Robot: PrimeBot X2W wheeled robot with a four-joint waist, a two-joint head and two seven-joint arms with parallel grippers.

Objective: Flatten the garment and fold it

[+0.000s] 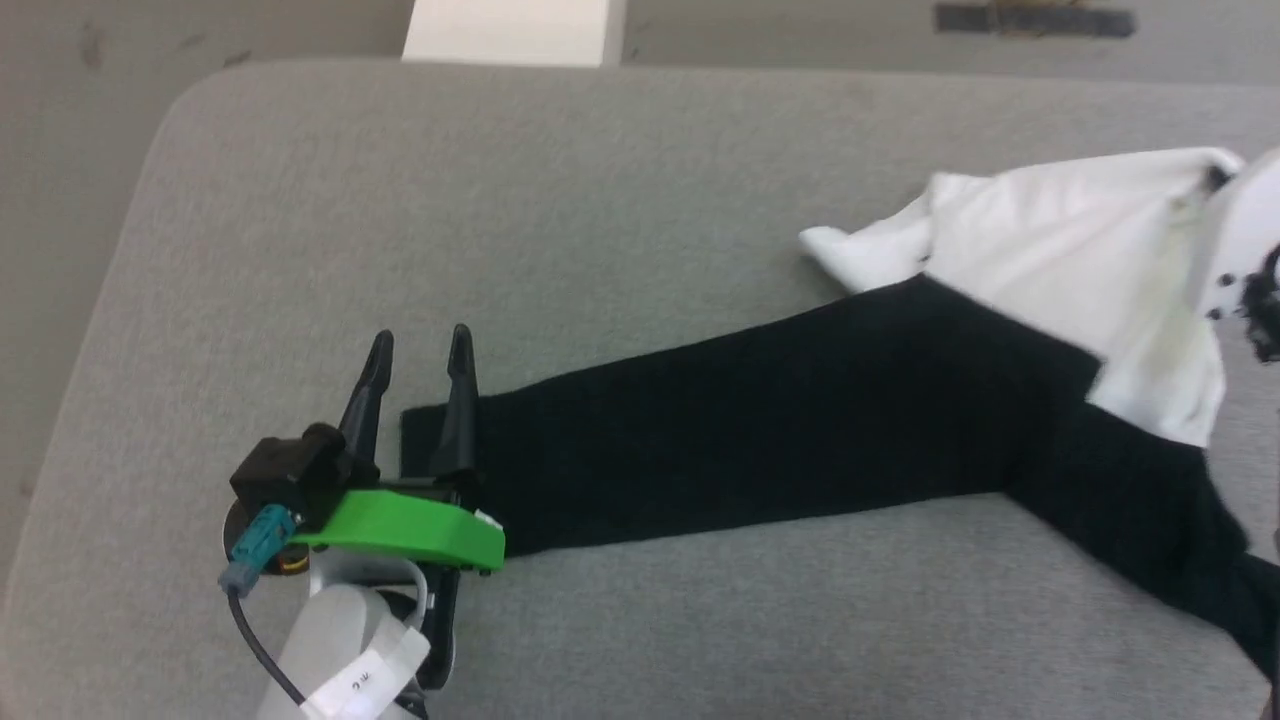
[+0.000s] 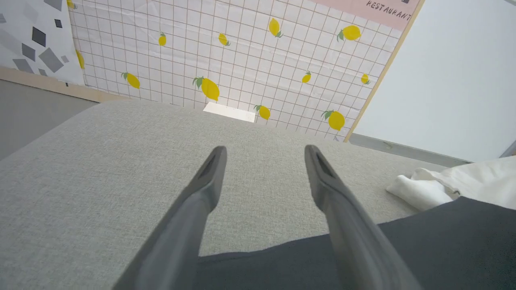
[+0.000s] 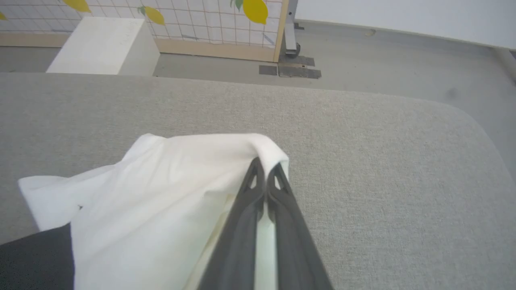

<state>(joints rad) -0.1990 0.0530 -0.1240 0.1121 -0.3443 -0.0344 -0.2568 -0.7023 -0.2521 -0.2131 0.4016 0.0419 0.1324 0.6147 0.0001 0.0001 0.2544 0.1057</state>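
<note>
The garment lies on the right half of a grey padded surface, its white body bunched and raised. One long black sleeve stretches flat to the left. My left gripper is open at the sleeve's cuff end, its right finger over the cuff. In the left wrist view my left gripper has the black sleeve under the base of its fingers. My right gripper is shut on a fold of the white cloth, holding that edge up off the surface.
A rigid white box stands on the floor beyond the far edge of the surface, also in the right wrist view as the white box. A lemon-patterned panel rises behind it. The surface's rounded corner is at the far left.
</note>
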